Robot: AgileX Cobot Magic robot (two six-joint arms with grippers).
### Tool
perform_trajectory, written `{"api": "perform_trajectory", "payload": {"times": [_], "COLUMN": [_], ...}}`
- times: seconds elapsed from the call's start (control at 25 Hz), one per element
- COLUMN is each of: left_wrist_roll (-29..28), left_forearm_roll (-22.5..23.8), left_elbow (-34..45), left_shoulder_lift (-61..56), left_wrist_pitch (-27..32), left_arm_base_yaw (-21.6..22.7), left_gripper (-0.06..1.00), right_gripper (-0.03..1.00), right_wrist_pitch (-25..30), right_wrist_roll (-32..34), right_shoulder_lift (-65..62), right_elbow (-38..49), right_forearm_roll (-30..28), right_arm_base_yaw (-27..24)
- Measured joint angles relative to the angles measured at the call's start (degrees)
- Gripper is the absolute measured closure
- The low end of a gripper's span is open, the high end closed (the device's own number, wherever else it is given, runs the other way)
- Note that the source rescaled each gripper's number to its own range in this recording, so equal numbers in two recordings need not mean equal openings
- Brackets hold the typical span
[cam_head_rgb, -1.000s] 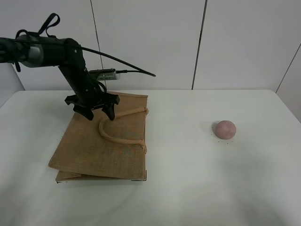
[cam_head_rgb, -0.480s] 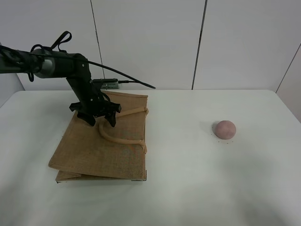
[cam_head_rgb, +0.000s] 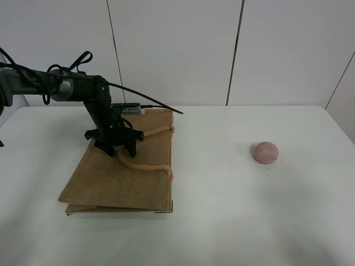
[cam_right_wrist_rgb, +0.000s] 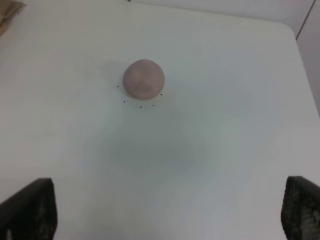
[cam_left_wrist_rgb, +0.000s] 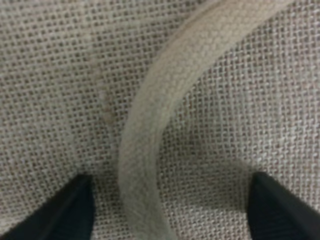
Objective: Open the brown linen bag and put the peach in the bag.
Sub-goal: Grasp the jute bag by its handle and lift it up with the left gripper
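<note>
The brown linen bag (cam_head_rgb: 111, 180) lies flat and closed on the left of the white table, its light-tan loop handle (cam_head_rgb: 138, 164) resting on top. My left gripper (cam_head_rgb: 118, 148) is open and pressed down close to the bag, its fingers on either side of the handle. In the left wrist view the handle (cam_left_wrist_rgb: 145, 115) runs between the two dark fingertips (cam_left_wrist_rgb: 60, 212) over the coarse weave (cam_left_wrist_rgb: 250, 100). The peach (cam_head_rgb: 265, 152) sits alone on the right. My right gripper (cam_right_wrist_rgb: 165, 210) is open and empty, hovering well short of the peach (cam_right_wrist_rgb: 144, 79).
The white table (cam_head_rgb: 222, 221) runs to a white panelled wall at the back. The left arm's cable arcs above the bag's far edge. A corner of the bag (cam_right_wrist_rgb: 7, 10) shows in the right wrist view. The right arm is out of the exterior view.
My left gripper has come down onto the bag, its open fingers now astride the loop handle. The bag, the peach and the right gripper have not moved.
</note>
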Motion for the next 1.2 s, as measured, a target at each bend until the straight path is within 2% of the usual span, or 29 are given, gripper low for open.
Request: {"api": "perform_trajectory", "payload": {"times": [0.12, 0.32, 0.36, 0.52, 0.6, 0.76, 0.96, 1.08, 1.2], "left_wrist_roll": [0.0, -0.14, -0.26, -1.56, -1.81, -1.91, -1.37, -0.49, -0.36], "left_forearm_roll": [0.12, 0.42, 0.42, 0.9, 1.86, 5.48, 7.94, 8.3, 8.3], "left_elbow": [0.0, 0.0, -0.05, -0.75, -2.52, -9.71, -22.95, -30.04, -33.93], "left_shoulder_lift": [0.0, 0.0, 0.0, 0.02, 0.21, -0.19, -3.43, -5.78, -8.89], "left_wrist_pitch": [0.0, 0.0, 0.0, 0.85, 3.52, 11.86, 24.07, 24.21, 24.31], "left_arm_base_yaw": [0.02, 0.07, 0.07, 0.07, 0.07, 0.07, 0.07, 0.07, 0.07], "left_gripper": [0.33, 0.88, 0.94, 0.94, 0.94, 0.94, 0.94, 0.94, 0.94], "right_gripper": [-0.03, -0.03, -0.03, -0.03, -0.03, -0.03, -0.03, -0.03, -0.03], "right_wrist_pitch": [0.0, 0.0, 0.0, 0.0, 0.0, 0.0, 0.0, 0.0, 0.0], "right_wrist_roll": [0.0, 0.05, 0.05, 0.05, 0.05, 0.05, 0.05, 0.05, 0.05], "right_shoulder_lift": [0.0, 0.0, 0.0, 0.0, 0.0, 0.0, 0.0, 0.0, 0.0], "right_elbow": [0.0, 0.0, 0.0, 0.0, 0.0, 0.0, 0.0, 0.0, 0.0], "right_forearm_roll": [0.0, 0.0, 0.0, 0.0, 0.0, 0.0, 0.02, 0.02, 0.02], "right_arm_base_yaw": [0.0, 0.0, 0.0, 0.0, 0.0, 0.0, 0.0, 0.0, 0.0]}}
